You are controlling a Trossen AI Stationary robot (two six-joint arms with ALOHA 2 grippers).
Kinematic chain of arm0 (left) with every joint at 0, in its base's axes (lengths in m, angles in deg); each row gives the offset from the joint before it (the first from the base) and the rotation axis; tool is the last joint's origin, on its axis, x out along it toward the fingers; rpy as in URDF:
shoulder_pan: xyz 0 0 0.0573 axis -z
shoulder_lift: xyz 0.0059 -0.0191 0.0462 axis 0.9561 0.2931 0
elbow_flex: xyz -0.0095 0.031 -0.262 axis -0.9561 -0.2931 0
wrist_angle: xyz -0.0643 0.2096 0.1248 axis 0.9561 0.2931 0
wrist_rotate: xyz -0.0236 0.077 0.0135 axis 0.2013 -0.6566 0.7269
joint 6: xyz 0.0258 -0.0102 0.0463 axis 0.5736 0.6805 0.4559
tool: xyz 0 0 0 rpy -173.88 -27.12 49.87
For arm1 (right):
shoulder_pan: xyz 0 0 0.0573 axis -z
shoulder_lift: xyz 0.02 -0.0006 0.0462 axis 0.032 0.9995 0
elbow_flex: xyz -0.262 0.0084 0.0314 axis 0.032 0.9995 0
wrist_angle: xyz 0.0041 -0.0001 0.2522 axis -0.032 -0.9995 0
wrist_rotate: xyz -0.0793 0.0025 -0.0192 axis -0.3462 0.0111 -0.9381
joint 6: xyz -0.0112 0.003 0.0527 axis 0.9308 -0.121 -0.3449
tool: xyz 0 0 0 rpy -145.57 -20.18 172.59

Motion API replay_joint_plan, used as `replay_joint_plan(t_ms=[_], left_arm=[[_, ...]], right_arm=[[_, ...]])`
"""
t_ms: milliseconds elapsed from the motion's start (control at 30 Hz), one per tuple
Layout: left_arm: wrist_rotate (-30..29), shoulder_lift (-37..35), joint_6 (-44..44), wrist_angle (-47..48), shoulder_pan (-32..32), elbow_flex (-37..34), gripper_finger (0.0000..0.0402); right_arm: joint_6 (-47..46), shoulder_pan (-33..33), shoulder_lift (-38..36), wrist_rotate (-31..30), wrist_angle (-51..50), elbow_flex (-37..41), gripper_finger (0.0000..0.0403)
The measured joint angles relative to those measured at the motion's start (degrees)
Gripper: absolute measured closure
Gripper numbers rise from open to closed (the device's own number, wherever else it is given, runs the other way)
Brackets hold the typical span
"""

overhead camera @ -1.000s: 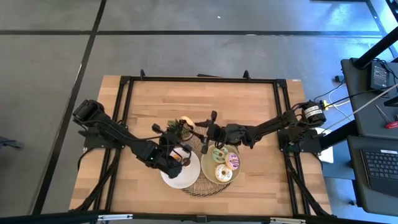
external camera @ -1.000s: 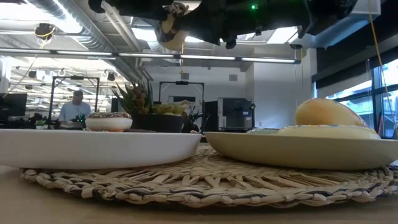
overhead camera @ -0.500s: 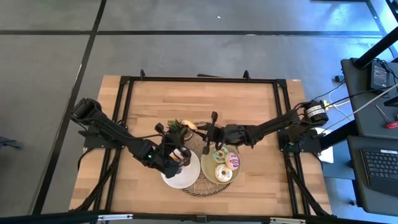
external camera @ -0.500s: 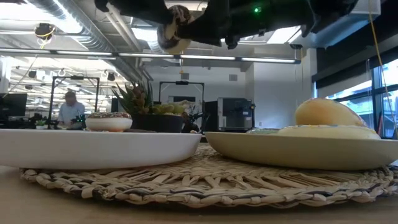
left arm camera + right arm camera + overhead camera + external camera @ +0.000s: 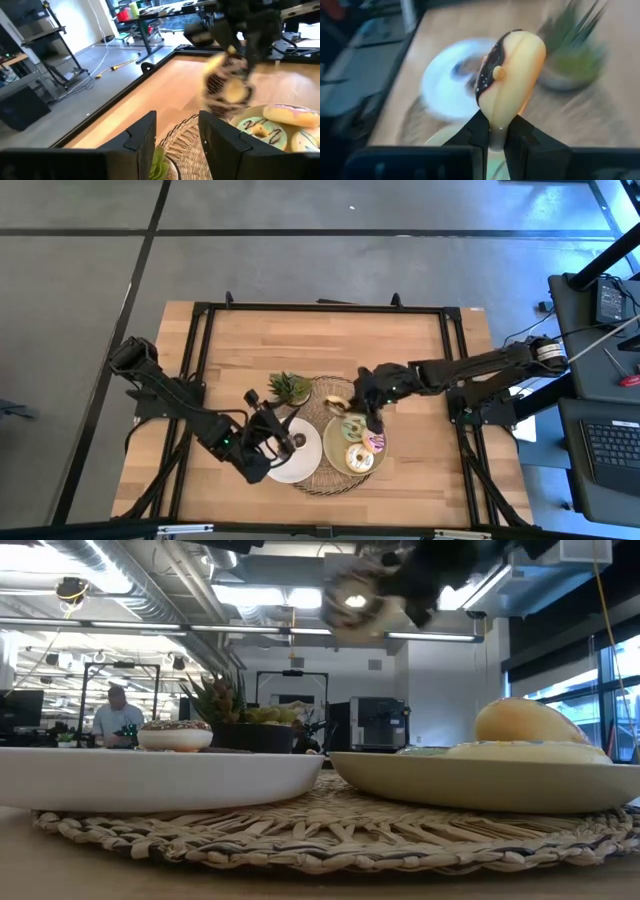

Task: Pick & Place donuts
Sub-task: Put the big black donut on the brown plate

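A chocolate-frosted donut (image 5: 507, 80) with a tan underside is in my right gripper (image 5: 498, 135), shut on it, above the woven mat (image 5: 322, 480) between the plant (image 5: 290, 388) and the pale-green plate (image 5: 332, 448). That plate holds a green donut (image 5: 352, 430), a pink one (image 5: 375, 442) and a white-yellow one (image 5: 358, 458). Another sprinkled chocolate donut (image 5: 175, 733) lies flat on the white plate (image 5: 300, 468). My left gripper (image 5: 177, 145) hangs open and empty over the white plate's far left part (image 5: 275, 430). My right gripper pinches the chocolate donut's rim (image 5: 497, 125) between its two fingers, one on the frosted face and one on the tan underside. It comes from the table's right side, slanting down. The donut stands on edge beyond the fingertips, lifted clear of plates and mat.
A small spiky plant in a pot stands on the far left of the mat. Both plates sit side by side on the mat at the table's near middle. Bare wood lies to the left, right and far side. A black frame (image 5: 320, 308) runs round the table.
The chocolate donut has passed from my left gripper to my right. My right gripper has shut on it, then turned and carried it from beside the plant toward the table's right. My left gripper has opened, let go and drawn back toward the near left.
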Motion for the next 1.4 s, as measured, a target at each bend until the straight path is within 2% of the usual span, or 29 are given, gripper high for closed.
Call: replay_joint_plan(t_ms=[100, 200, 367, 567, 667, 767, 1067, 1300, 1400], left_arm=[[-0.27, 0.0, 0.09, -0.08, 0.03, 0.0, 0.0259], [0.09, 0.0, 0.09, -0.19, -0.56, 0.0, 0.0258], [0.89, 0.0, -0.35, -0.34, -1.26, 0.0, 0.0258], [2.2, 0.02, -0.79, -0.37, -1.31, 0.0, 0.0258], [2.22, 0.02, -1.38, -0.38, -1.31, 0.0, 0.0258], [2.24, 0.02, -2.36, -0.42, -1.34, 0.0, 0.0258], [5.4, 0.02, -2.36, -0.65, -1.59, 0.0, 0.0258], [5.64, 0.02, -2.35, -0.83, -1.66, 0.0, 0.0258], [5.63, 0.02, -2.34, -0.81, -1.66, 0.0, 0.0258]], right_arm=[[-6.05, 0.29, 0.34, 7.53, -5.64, 0.14, 0.0358], [-10.81, -0.58, 2.69, 11.83, -4.99, 1.18, 0.0358], [-15.68, -2.95, 6.5, 13.94, -4.59, 1.68, 0.0358], [-20.68, -5.44, 9.64, 16.73, 0.41, 1.66, 0.0358], [-24.03, -6.51, 11.26, 16.41, 1.63, 1.66, 0.0358], [-26.65, -7.57, 12.99, 13.42, 1.82, 1.66, 0.0358], [-28.16, -8.29, 15.54, 11.9, 4.82, 1.66, 0.0358], [-29.05, -8.26, 15.54, 11.8, 5.18, 1.66, 0.0358], [-29.9, -8.26, 15.54, 8.82, 5.15, 1.66, 0.0358]])
